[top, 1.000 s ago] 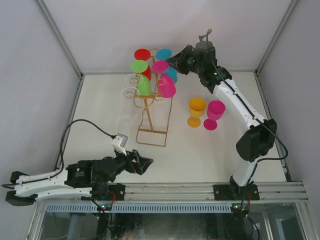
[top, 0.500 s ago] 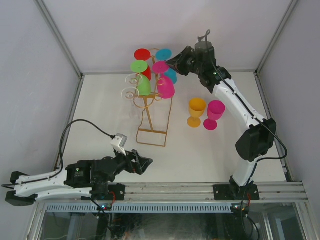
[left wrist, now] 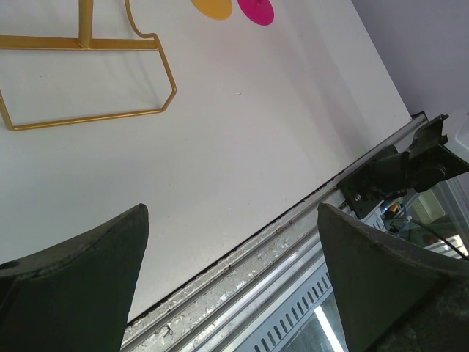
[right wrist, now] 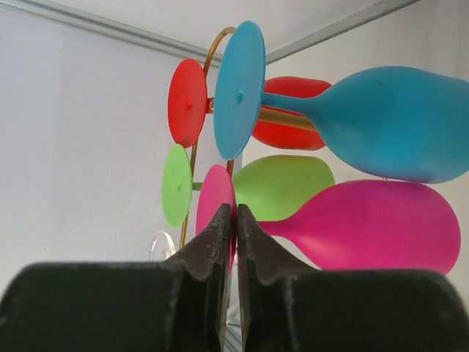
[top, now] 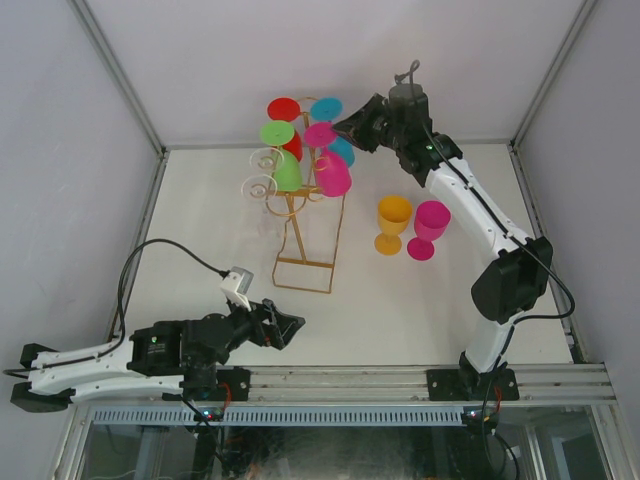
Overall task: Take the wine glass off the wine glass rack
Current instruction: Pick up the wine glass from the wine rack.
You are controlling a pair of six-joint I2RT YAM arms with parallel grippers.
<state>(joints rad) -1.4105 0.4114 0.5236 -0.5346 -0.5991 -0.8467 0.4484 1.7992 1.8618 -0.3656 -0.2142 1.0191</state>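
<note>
The gold wine glass rack (top: 290,245) stands mid-table with several coloured wine glasses hung upside down on it. In the right wrist view my right gripper (right wrist: 235,213) is shut on the round foot of the pink wine glass (right wrist: 374,227), whose stem still sits in the rack (right wrist: 212,51). From above, the right gripper (top: 345,125) is at the rack's top right, against the pink glass (top: 334,175). A blue glass (right wrist: 381,121) hangs just above it. My left gripper (top: 298,325) rests open near the front edge with nothing between its fingers; it is open in its own view (left wrist: 231,213) too.
Red (top: 285,108) and green (top: 278,132) glasses and clear ones (top: 262,172) hang on the rack's left side. An orange glass (top: 393,222) and a pink glass (top: 430,228) stand upright to the right of the rack. The rack's base loop (left wrist: 167,73) lies ahead of the left gripper.
The right gripper's jaws have narrowed onto the pink glass's foot. Both arms have otherwise stayed in place.
</note>
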